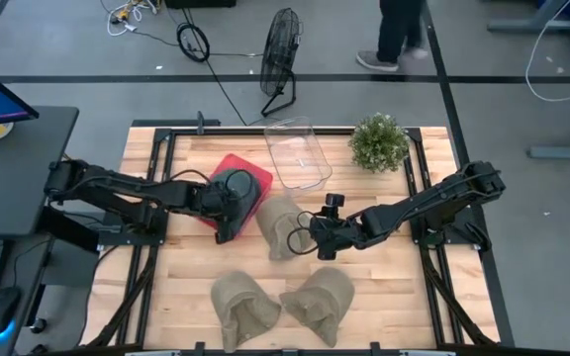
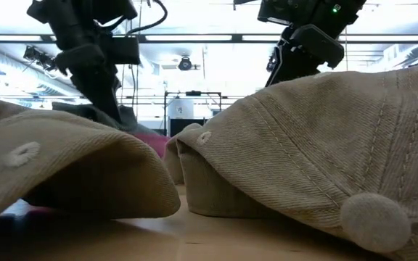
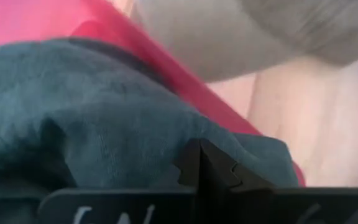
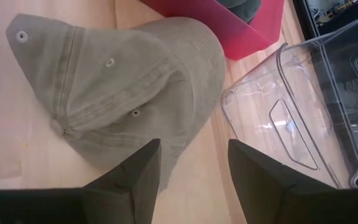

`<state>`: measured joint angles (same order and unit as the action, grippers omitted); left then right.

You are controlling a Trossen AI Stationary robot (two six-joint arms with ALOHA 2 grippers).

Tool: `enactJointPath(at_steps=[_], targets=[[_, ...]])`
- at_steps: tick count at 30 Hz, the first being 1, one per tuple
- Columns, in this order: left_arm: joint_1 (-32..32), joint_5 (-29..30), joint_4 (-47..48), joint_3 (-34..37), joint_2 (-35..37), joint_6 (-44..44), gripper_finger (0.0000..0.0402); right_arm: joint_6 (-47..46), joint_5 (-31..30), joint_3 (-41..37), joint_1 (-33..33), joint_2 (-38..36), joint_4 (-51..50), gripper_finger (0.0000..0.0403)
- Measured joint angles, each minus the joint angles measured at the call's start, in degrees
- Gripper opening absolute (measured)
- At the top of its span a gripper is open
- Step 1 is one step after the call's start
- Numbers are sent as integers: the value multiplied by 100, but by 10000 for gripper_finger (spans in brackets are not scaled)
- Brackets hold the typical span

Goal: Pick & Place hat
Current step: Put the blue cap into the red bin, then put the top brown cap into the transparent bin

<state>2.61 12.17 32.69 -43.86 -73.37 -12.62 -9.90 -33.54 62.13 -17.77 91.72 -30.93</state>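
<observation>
A dark teal hat point(image 1: 234, 184) lies in a red bin point(image 1: 256, 175) left of the table's middle; it fills the left wrist view point(image 3: 104, 106). My left gripper point(image 1: 228, 220) is shut at the hat's near edge. A khaki hat point(image 1: 279, 225) lies crown up on the table beside the bin, large in the right wrist view point(image 4: 123, 81). My right gripper point(image 1: 314, 238) point(image 4: 191, 177) is open at that hat's right edge and touches nothing that I can see. Two more khaki hats point(image 1: 245, 308) point(image 1: 319, 301) rest near the table's near edge. My left gripper is shut on the dark teal hat's edge point(image 3: 166, 140), where creases in the cloth run in to the fingertips point(image 3: 207, 165). The fingers come slanting down from the table's left. They hide the place of contact itself. The hat rests in the red bin point(image 3: 185, 81).
A clear plastic container point(image 1: 299, 153) point(image 4: 303, 99) stands behind the middle khaki hat, right of the bin. A potted plant point(image 1: 379, 141) sits at the far right. The two near hats point(image 2: 64, 170) point(image 2: 325, 145) fill the low view. A fan and a person's legs are beyond the table.
</observation>
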Motion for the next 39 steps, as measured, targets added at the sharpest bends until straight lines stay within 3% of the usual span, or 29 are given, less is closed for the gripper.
enactJointPath(at_steps=[4, 15, 22, 27, 31, 39], targets=[[-53, 301, 144, 8, -57, -1, 4, 7, -2, 0, 53, 0, 101, 192], [-40, 118, 6, 264, -715, -56, 3, 179, 0, 0, 88, 0, 173, 192], [-94, 155, -576, 260, -767, 110, 3, 152, 0, 0, 88, 0, 179, 192], [72, 155, -443, -184, -592, 414, 3, 156, 8, 0, 88, 0, 169, 192], [233, 284, 243, -674, -389, 428, 3, 156, 50, 0, 86, 0, 167, 192], [537, 689, 950, -1089, -172, 278, 3, 137, 698, 0, 86, 0, 279, 192]])
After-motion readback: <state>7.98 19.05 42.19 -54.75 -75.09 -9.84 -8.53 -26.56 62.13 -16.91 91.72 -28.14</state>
